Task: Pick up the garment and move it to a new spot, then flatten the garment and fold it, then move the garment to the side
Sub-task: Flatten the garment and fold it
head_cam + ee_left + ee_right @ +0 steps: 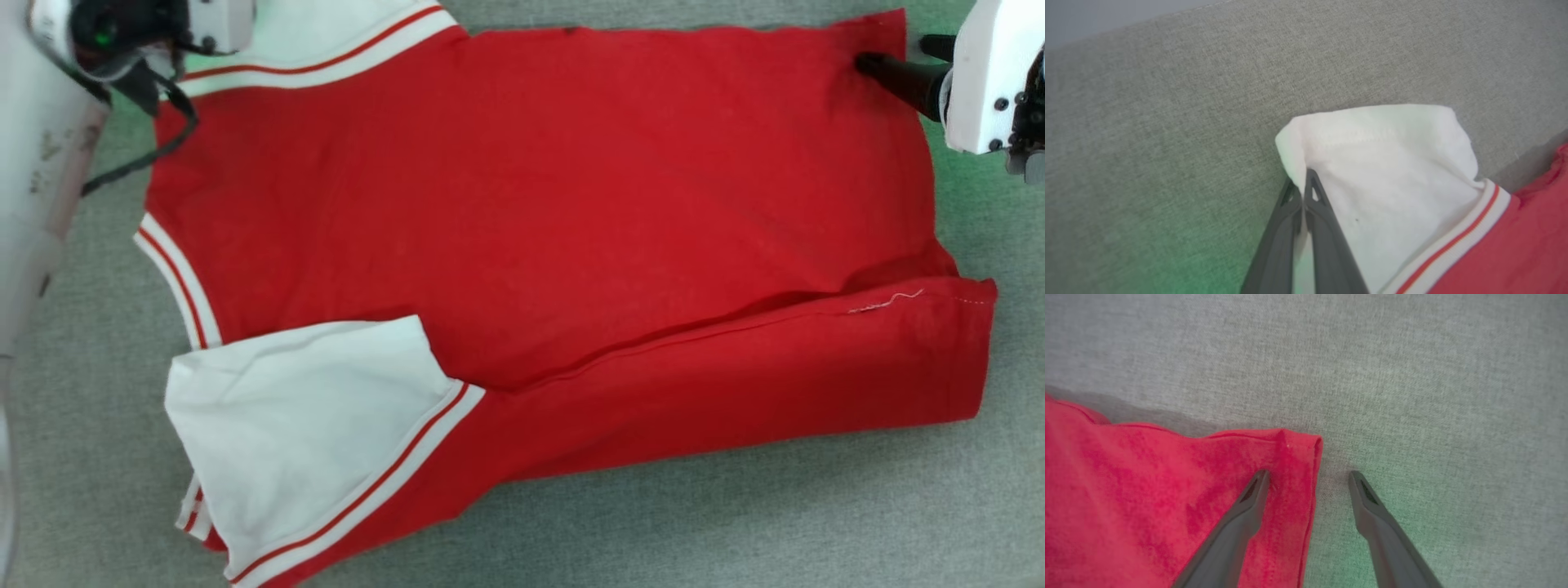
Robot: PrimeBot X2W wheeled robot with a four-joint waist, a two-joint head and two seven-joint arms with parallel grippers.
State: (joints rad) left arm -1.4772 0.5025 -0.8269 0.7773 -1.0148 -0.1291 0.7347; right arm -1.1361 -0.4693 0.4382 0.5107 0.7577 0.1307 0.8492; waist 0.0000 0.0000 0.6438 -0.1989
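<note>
Right now the garment (531, 204) lies spread on a grey woven surface (735, 523) and takes up most of the head view, w/ the striped neck trim (181, 286) at 9 o'clock and the hem at 3 o'clock. Its near long edge is folded over onto the body, w/ the crease running from approx 6 o'clock out to 3 o'clock, and a loose white thread (886, 300) sits on that flap. The near sleeve (302, 408), white w/ red-and-white trim, lies flat at 7 o'clock, partly over the red cloth. The far sleeve (1384, 171) is at 11 o'clock in the head view, under the left arm's pale wrist. In the left wrist view the left gripper (1301, 181) is clenched, both dark fingers pressed together w/ the far sleeve's white edge pinched betw. them. The sleeve bunches up toward 1 o'clock of the tips, and its striped trim and the red body lie at 4 o'clock. In the right wrist view the right gripper (1309, 479) is spread wide and grips nothing. It straddles the hem corner: one finger (1249, 498) rests on red cloth, the other is on bare grey surface at 3 o'clock of the corner. In the head view that corner is at 2 o'clock.
</note>
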